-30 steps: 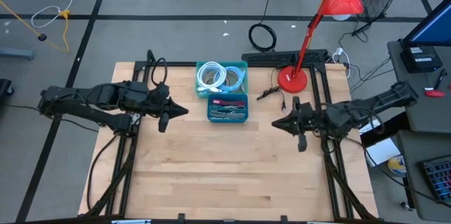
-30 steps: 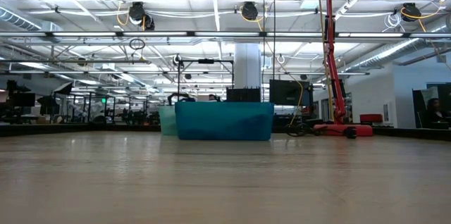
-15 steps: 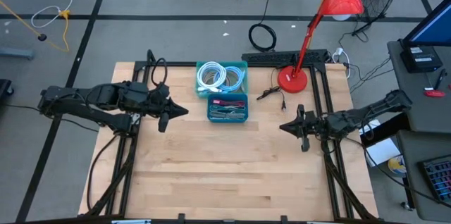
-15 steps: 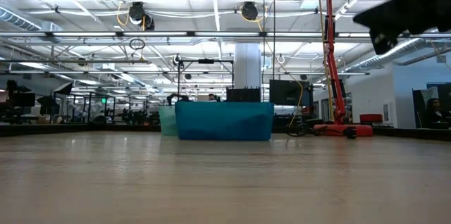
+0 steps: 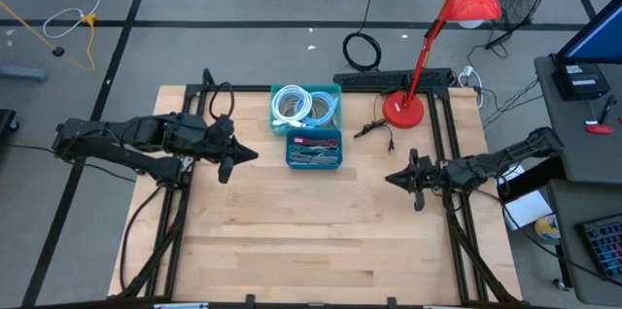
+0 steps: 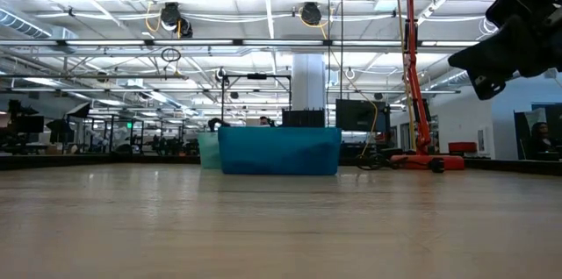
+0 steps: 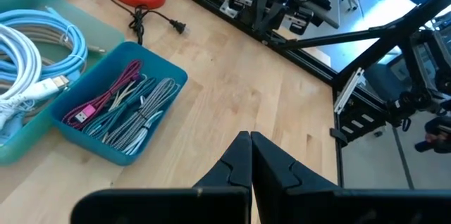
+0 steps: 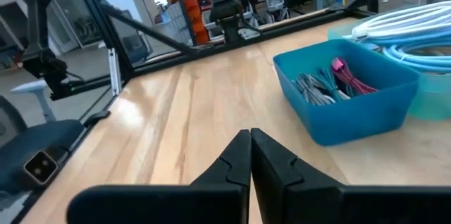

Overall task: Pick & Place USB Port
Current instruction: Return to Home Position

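A small dark blue bin (image 5: 314, 150) of braided grey, teal and pink USB cables (image 7: 120, 104) (image 8: 331, 79) stands at the table's far middle. Behind it sits a light teal bin (image 5: 305, 105) with coiled white and light blue cables. My left gripper (image 5: 255, 154) hovers left of the blue bin, shut and empty (image 7: 249, 139). My right gripper (image 5: 389, 178) hovers right of the bin, lower toward the table, shut and empty (image 8: 249, 136). In the low view the blue bin (image 6: 278, 151) stands on the far table, and the right arm (image 6: 514, 38) shows at upper right.
A red desk lamp's base (image 5: 400, 108) stands at the far right corner, its black plug and cord (image 5: 374, 129) lying on the wood beside it. Black frame rails run along the table's left and right edges. Bare wood fills the near half (image 5: 311, 241).
My right arm has drawn back toward the table's right edge and dropped lower, coming into the low view at upper right; its gripper has shifted slightly toward the near side. My left arm has kept still.
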